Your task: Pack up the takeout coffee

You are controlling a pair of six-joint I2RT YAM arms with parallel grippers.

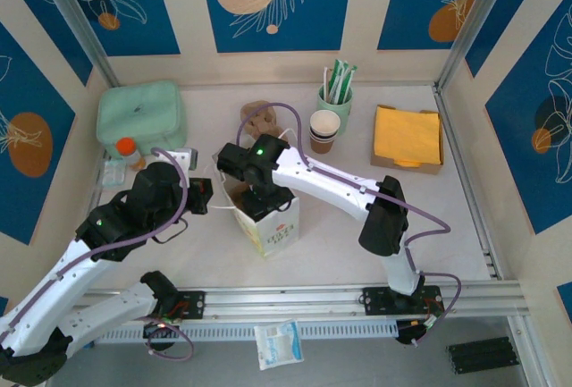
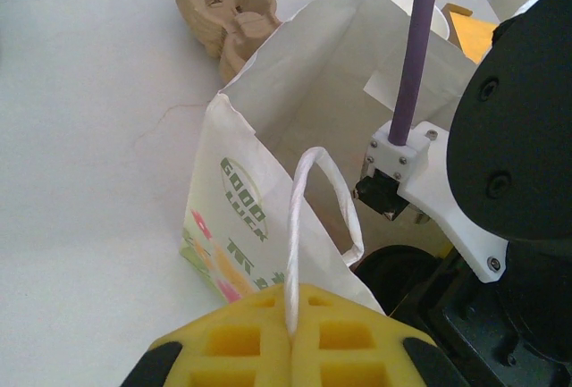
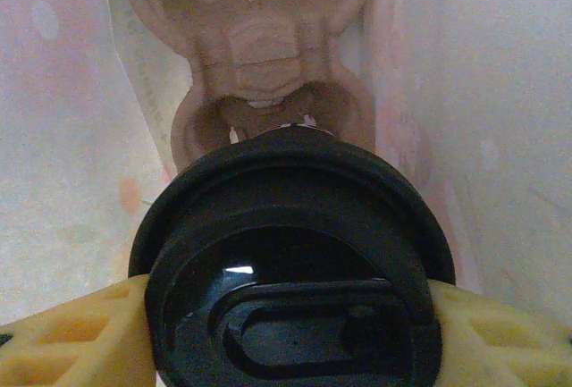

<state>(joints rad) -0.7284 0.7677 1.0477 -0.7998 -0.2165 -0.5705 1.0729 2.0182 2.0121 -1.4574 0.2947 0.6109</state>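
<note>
The coffee (image 3: 290, 262) is held by the right gripper (image 3: 286, 338) inside the white paper bag (image 1: 273, 226). Its black lid is squeezed between the two yellow fingers (image 3: 71, 338), one on each side. The cup under the lid is hidden. Below the coffee, a brown tray (image 3: 259, 56) is seen at the bottom of the bag, between the bag's walls. It cannot be told if the coffee is touching that tray.

The bag is stood upright on the table (image 1: 420, 217) with its top open. One white handle (image 2: 308, 208) is pinched by the left gripper (image 2: 290, 338), whose jaws are closed tight on it.

A second brown tray (image 1: 259, 119) is laid on the table just behind the bag. To its right, a stack of paper cups (image 1: 323, 130) is stood with no lids. Behind the stack, a green cup (image 1: 335, 99) is filled with long thin sticks (image 1: 338, 79). Further right, a flat box (image 1: 402, 165) is filled with yellow napkins (image 1: 407, 135). At the far left, a green pouch (image 1: 141, 114) is laid shut, and a small bottle (image 1: 127, 147) with an orange cap is stood beside it.
</note>
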